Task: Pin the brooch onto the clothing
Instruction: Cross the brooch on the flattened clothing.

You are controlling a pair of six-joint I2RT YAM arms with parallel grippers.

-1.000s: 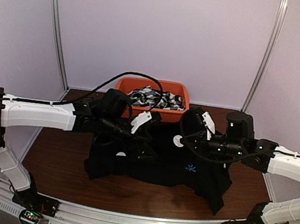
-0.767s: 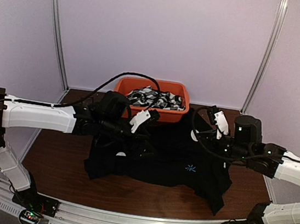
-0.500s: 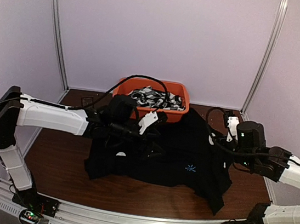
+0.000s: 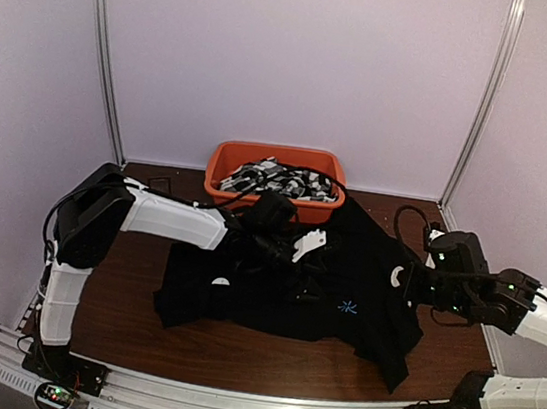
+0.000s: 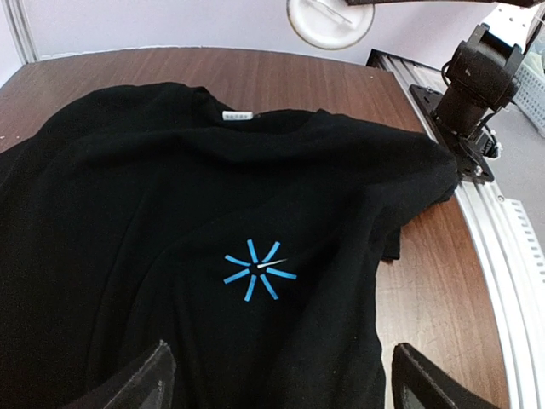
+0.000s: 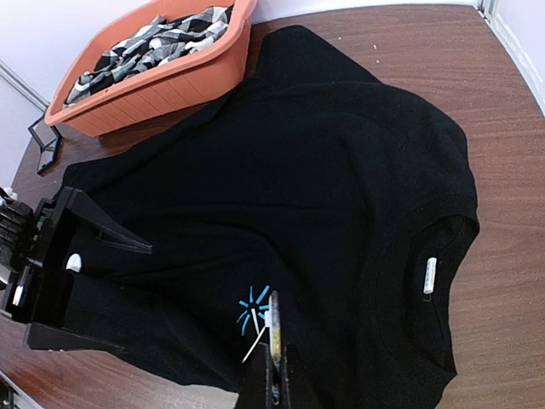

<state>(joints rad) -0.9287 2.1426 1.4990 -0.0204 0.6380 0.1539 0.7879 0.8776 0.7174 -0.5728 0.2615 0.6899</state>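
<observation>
The clothing, a black shirt (image 4: 271, 300), lies spread on the brown table with a light-blue starburst mark (image 4: 347, 306) on its front. My left gripper (image 4: 307, 270) hovers open over the shirt. In its wrist view the starburst mark (image 5: 255, 270) lies between and beyond the spread fingertips (image 5: 157, 375). My right gripper (image 4: 401, 279) is shut on the brooch (image 4: 397, 276), a white disc, above the shirt's right side. In the right wrist view the brooch (image 6: 274, 328) shows edge-on, its thin pin pointing down-left beside the starburst mark (image 6: 254, 308). A small white tag (image 6: 429, 275) sits at the collar.
An orange bin (image 4: 220, 162) of black-and-white patterned fabrics stands at the back, touching the shirt's far edge. Pale walls close in the sides and back. A metal rail (image 4: 247, 403) runs along the near edge, carrying both arm bases.
My left arm has swung right across the shirt toward the starburst mark. My right arm has drawn back to the right, carrying the brooch with it.
</observation>
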